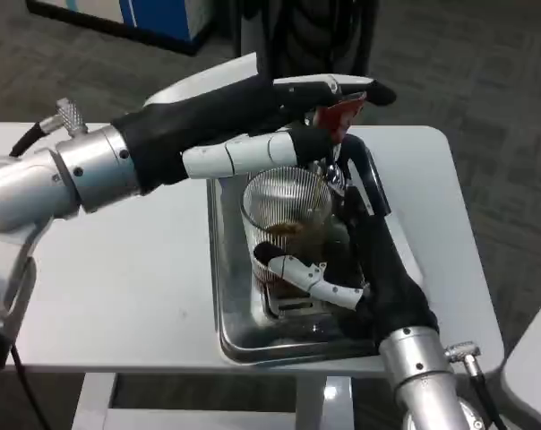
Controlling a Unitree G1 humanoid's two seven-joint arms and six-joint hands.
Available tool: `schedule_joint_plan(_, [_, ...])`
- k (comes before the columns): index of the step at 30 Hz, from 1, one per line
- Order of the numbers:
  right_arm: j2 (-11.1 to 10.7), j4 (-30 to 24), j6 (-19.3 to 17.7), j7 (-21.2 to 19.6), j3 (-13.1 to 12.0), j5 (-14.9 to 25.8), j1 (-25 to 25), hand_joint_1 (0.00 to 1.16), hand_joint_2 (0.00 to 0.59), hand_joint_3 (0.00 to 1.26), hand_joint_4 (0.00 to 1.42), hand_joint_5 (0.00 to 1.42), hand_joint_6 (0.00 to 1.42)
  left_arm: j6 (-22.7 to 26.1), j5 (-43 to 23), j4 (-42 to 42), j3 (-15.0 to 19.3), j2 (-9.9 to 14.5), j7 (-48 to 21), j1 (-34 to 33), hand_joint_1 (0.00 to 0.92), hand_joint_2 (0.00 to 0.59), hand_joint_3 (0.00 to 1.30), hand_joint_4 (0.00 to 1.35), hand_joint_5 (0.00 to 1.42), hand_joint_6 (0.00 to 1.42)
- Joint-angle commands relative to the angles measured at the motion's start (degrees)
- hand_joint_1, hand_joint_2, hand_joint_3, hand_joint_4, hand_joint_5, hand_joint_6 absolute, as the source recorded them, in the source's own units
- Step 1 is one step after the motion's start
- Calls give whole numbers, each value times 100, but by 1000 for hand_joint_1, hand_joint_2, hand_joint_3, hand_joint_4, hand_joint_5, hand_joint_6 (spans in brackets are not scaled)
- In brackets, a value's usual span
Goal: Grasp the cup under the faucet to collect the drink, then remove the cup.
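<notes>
**Inspector:** Start nearest us. What do you count?

**Onlooker:** One right robot hand (364, 269), coming up from the lower edge on its silver forearm. Its fingers wrap the single cup (286, 215), a clear ribbed glass, with a white finger lying across the front of its base. It is holding the cup.

**Inspector:** Contents?

**Onlooker:** Brown liquid in the bottom part; the upper part looks clear.

**Inspector:** Where does the cup stand?

**Onlooker:** Over one metal tray (230, 331), shiny, with a raised rim, set on the white desk (127, 296). Whether the cup's base touches the tray, I cannot tell; the fingers hide it.

**Inspector:** Farther back?

**Onlooker:** One left robot hand (279, 112), reaching across from the left above the cup. Its fingers lie extended over a red lever (340, 115) at the top of the faucet (335, 166). Whether it presses or merely rests there, I cannot tell, nor whether it grips anything.

**Inspector:** And the cup relative to the faucet?

**Onlooker:** Directly below it, rim just under the left robot hand.

**Inspector:** Beyond the desk?

**Onlooker:** Grey carpet (485, 81), and one blue-and-white cabinet (154, 16) at the far left.
</notes>
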Motion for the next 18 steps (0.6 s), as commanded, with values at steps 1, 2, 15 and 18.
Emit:
schedule_joint_plan(1, [45,-41,159,105,57,46,179,782,143,0,181,191,206,245,505,207,-171,188,-23,243,0,80,167,59,79,0])
schedule_joint_plan(2, [46,-43,160,106,61,49,185,782,143,0,182,192,207,250,512,198,-174,190,-18,248,0,80,167,59,79,0])
schedule_joint_plan(15, [70,11,139,90,87,53,202,782,143,0,184,206,212,279,555,152,-146,193,5,286,0,81,169,59,79,0])
schedule_joint_plan(18, [80,29,136,82,84,58,198,782,143,0,184,207,213,277,556,162,-141,195,-2,275,0,81,169,59,79,0])
